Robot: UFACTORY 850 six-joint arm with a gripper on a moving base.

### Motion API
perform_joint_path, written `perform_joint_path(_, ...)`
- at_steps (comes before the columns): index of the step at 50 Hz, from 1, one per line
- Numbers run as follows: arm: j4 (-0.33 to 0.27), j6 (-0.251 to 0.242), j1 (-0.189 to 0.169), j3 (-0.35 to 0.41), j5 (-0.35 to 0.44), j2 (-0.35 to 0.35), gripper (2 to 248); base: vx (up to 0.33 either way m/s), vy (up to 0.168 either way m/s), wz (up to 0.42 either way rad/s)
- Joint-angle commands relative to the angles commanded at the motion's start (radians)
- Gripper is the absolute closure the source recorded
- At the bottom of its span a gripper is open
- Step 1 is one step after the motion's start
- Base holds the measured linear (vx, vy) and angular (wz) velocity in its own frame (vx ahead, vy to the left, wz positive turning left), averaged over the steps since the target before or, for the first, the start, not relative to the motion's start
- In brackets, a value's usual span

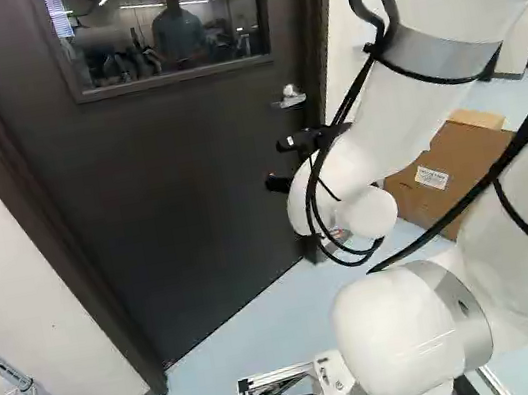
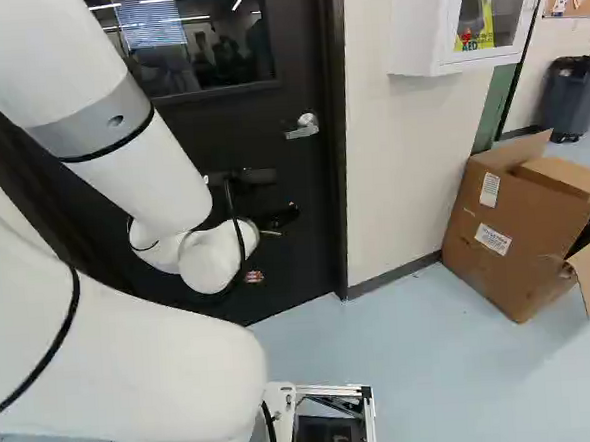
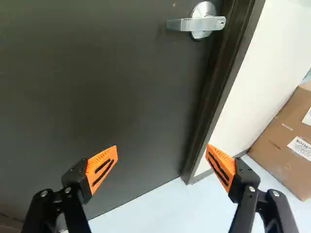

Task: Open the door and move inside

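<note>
- Door (image 1: 162,194) sits shut in its frame (image 3: 216,97), filling the left base view from nine round to twelve o'clock, its long axis upright.
- And the lever handle (image 3: 182,24)! Long axis roughly level, free end aimed at nine o'clock in the wrist view, away from the nearby frame edge.
- Window (image 1: 164,22) set high in the door, at eleven o'clock in the left base view.
- Over to the gripper (image 1: 281,164): close by the door's face and lower than the handle, which is at half past twelve from it in both the left base and wrist views.
- Claw released, folks! Fingers spread wide, orange pads (image 3: 102,167) well apart, the handle beyond their tips.
- Look at the white arm (image 1: 377,148): in the left base view it slopes down from two o'clock towards eight, wrist bent in at the door.
- In the right base view, the forearm drops from ten o'clock towards four, rounded wrist low beside the door.
- On the sidelines, a cardboard box (image 2: 506,228) with flaps open on the floor at three o'clock in the right base view, a white wall cabinet (image 2: 419,33) between one and two, and a wire rack (image 1: 35,393) at eight in the left base view.
</note>
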State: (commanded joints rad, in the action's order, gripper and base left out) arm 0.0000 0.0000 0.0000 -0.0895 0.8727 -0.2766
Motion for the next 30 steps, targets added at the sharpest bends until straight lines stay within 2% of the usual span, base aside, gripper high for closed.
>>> perform_joint_path(30, 0.0, 0.0, -0.016, -0.09, 0.0, 0.103, 3, 0.0, 0.0, 0.0)
